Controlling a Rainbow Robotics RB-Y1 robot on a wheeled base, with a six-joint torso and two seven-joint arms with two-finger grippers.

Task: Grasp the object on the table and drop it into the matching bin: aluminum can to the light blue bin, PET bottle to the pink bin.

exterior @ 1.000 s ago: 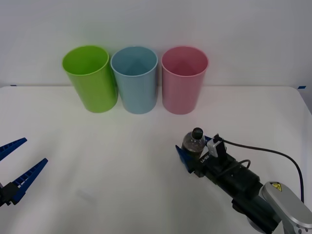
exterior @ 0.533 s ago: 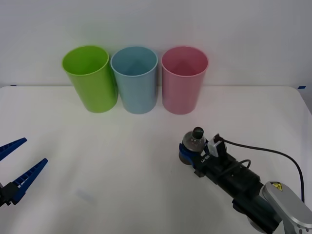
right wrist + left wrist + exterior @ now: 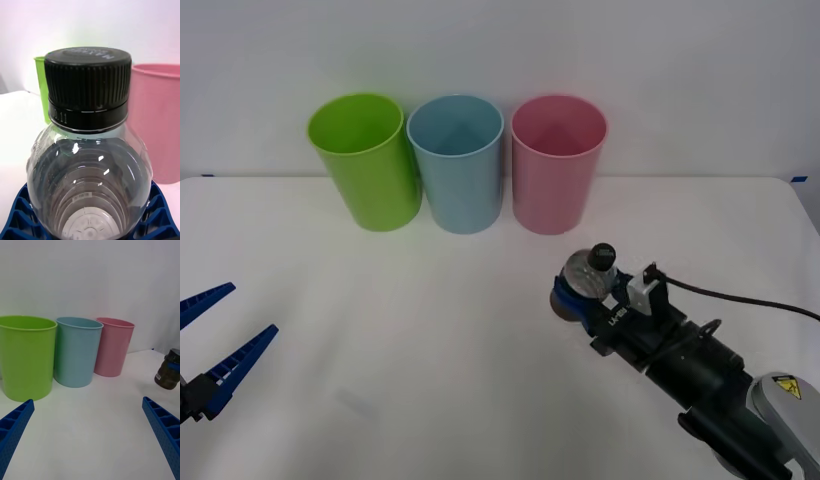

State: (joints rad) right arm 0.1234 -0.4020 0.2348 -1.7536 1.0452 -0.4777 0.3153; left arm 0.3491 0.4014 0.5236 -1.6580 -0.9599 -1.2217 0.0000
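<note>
The PET bottle [image 3: 90, 176] is clear glossy plastic with a ridged matt black cap [image 3: 88, 82]. The pink bin [image 3: 558, 163], light blue bin [image 3: 456, 163] and lime green bin [image 3: 363, 160] look like smooth plastic on a matt white surface [image 3: 430, 350].

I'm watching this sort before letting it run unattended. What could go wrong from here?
1. The right gripper holds the PET bottle low on its rounded body, so it might tip or slip during the carry.
2. The pink bin stands right beside the light blue bin; a drifting release could land in the wrong one.
3. A low carry could clip the pink rim.
</note>
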